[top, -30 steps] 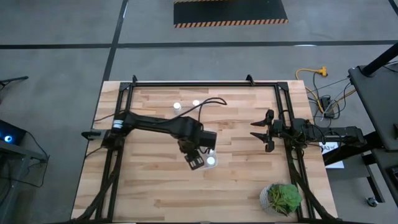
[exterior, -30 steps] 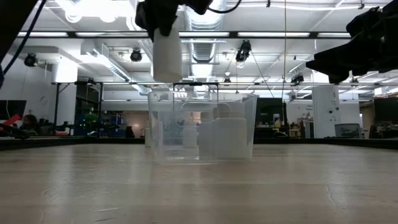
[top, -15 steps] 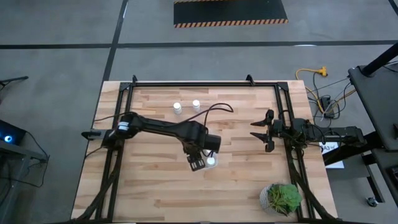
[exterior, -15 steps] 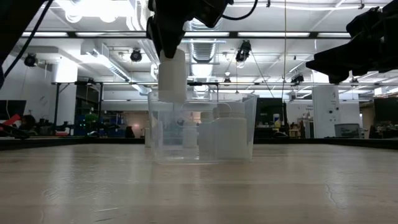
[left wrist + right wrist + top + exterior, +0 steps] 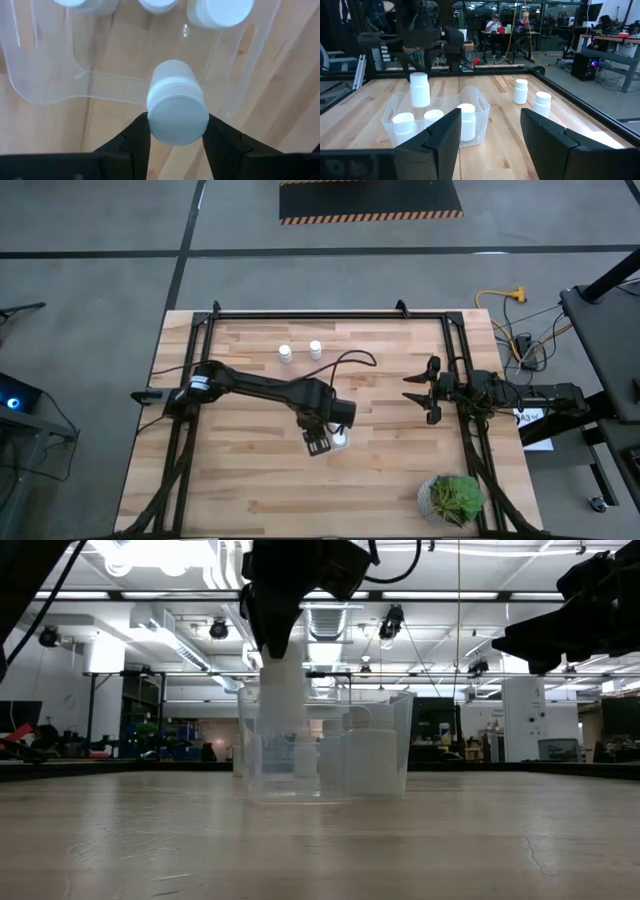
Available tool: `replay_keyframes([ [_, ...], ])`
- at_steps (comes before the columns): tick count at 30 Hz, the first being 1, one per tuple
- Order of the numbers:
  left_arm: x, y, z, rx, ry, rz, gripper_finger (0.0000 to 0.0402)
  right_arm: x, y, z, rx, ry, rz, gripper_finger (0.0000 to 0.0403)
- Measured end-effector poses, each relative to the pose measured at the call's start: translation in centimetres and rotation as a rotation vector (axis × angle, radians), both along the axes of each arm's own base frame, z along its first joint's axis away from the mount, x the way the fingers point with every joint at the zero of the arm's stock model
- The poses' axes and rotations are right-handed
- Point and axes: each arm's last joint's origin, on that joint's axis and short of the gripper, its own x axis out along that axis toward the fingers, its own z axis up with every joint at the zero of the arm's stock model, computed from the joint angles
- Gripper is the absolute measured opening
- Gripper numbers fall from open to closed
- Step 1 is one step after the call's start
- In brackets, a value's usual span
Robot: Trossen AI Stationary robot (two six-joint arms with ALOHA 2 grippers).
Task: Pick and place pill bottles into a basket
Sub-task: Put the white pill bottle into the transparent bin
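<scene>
The wooden counter (image 5: 250, 480) is ringed by a black metal frame (image 5: 440, 320), with a green potted plant (image 5: 452, 498) at its near right corner. The left arm reaches to the counter's middle, where the left tool (image 5: 174, 131) is clenched on a white pill bottle (image 5: 176, 104), holding it upright with its lower part inside the clear basket (image 5: 325, 745). Three more bottles (image 5: 466, 121) stand in that basket. Two pill bottles (image 5: 286, 353) stand side by side on the counter's far part, well apart from the basket. The right tool (image 5: 412, 389) hangs at the counter's right side with its fingers parted, grasping nothing.
</scene>
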Motion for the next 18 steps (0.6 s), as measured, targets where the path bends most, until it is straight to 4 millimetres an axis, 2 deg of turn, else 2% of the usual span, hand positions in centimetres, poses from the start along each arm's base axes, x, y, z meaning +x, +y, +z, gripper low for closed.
replay_keyframes([
  [7,0.0,-0.9,-1.9,-0.004,0.011,-0.022,0.0134,0.0,0.0,0.0,0.000,0.000,0.000,0.0194],
  [18,0.3,-2.4,-2.8,-0.023,-0.040,-0.033,0.0134,0.0,0.0,0.0,0.000,-0.001,0.000,0.0194],
])
